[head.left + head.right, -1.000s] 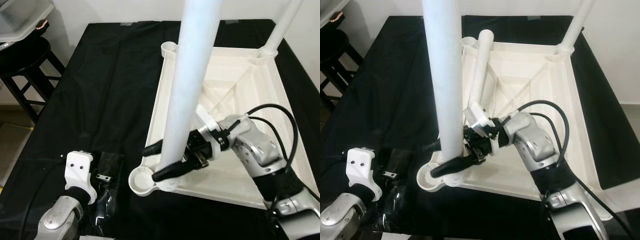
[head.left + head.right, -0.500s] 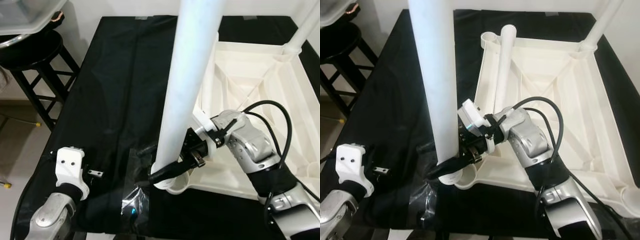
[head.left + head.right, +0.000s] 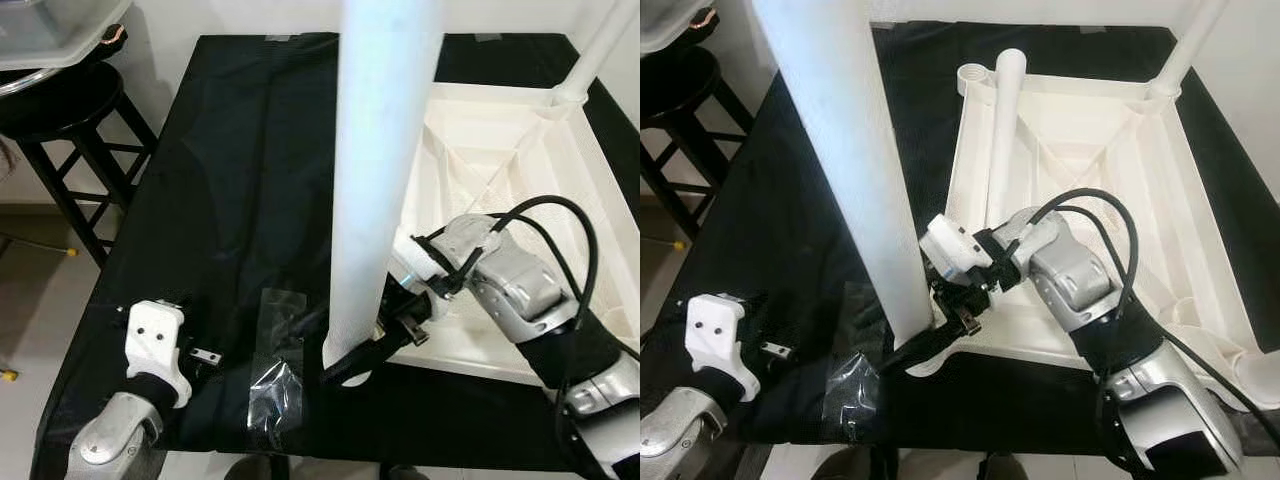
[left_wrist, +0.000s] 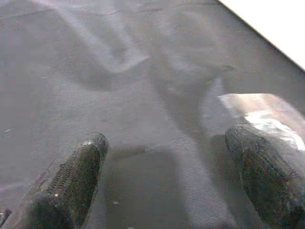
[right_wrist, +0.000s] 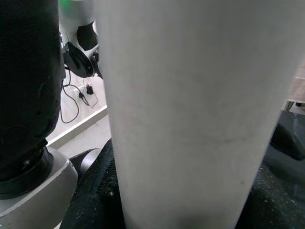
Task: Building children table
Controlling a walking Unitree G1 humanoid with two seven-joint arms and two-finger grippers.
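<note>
The right gripper (image 3: 345, 350) is clamped around the bottom end of a thick white table leg (image 3: 375, 180), its black fingers (image 3: 925, 347) closed against both sides of the tube, which stands nearly upright and runs out of the top of the frame. The leg's foot sits at the near-left corner of the upturned white tabletop (image 3: 500, 170), at the corner socket there, low in the centre of the frame. The right arm reaches in from the lower right, elbow bent and wrist turned toward the left, with a black cable looping over it. A second leg (image 3: 1002, 120) lies loose in the tabletop's left side, and another leg (image 3: 590, 55) stands upright in the far right corner. The left gripper (image 4: 162, 181) is spread wide with nothing between its fingers, low over the black-covered desk (image 3: 230, 150) at lower left, next to a clear plastic bag (image 3: 272, 380). A black stool (image 3: 60, 120) stands at upper left.
</note>
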